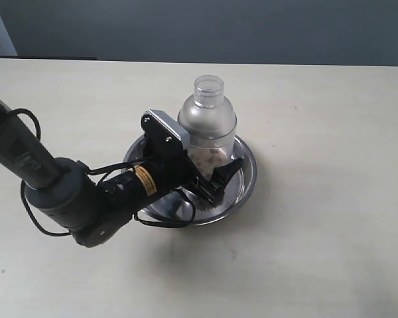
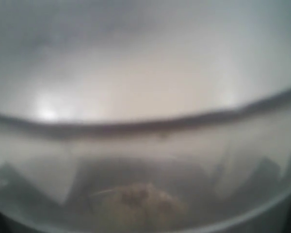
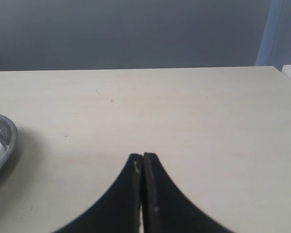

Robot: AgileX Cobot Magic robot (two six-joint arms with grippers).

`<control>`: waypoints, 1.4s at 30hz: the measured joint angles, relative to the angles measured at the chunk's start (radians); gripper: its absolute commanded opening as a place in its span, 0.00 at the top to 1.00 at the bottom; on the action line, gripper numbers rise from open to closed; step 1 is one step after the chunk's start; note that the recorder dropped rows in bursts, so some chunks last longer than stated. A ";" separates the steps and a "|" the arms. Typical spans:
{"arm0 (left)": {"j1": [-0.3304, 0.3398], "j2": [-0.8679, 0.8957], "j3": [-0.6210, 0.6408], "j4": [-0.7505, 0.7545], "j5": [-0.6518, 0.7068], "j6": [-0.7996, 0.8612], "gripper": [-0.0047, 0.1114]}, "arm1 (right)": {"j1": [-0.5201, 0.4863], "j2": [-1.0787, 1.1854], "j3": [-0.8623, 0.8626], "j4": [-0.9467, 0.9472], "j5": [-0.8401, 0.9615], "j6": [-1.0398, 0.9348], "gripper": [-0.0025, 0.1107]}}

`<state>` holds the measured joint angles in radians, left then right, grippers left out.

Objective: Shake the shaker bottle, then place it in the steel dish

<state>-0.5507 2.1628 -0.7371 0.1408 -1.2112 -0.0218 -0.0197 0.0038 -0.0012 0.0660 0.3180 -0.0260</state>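
Shaker bottle: stands upright inside steel dish, round clear cap on top, brown granules at the bottom. Fills the blurred left wrist view. Left gripper: reaches in over the dish rim and brackets the bottle's lower body, one dark finger in front; pressing or slack, cannot tell. Dish: rests on pale table. Right gripper: fingers pressed together, holds nothing, hovers over the table well away from the dish.

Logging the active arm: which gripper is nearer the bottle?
Left. The left gripper is right at the bottle, which stands in the dish; the right gripper is shut over the table, outside the dish's rim.
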 measured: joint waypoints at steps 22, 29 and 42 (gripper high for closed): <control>0.026 -0.062 0.000 -0.004 0.002 -0.018 0.06 | 0.000 0.000 0.000 0.000 0.000 0.000 0.98; 0.026 -0.112 0.000 0.004 0.002 -0.022 0.06 | 0.000 0.000 0.000 0.000 0.000 0.000 0.98; 0.035 -0.266 0.002 0.005 0.002 0.004 0.06 | 0.000 0.000 0.000 0.000 0.000 0.000 0.98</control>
<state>-0.5162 1.8970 -0.7354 0.1456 -1.2094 -0.0178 -0.0197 0.0038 -0.0012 0.0660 0.3180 -0.0260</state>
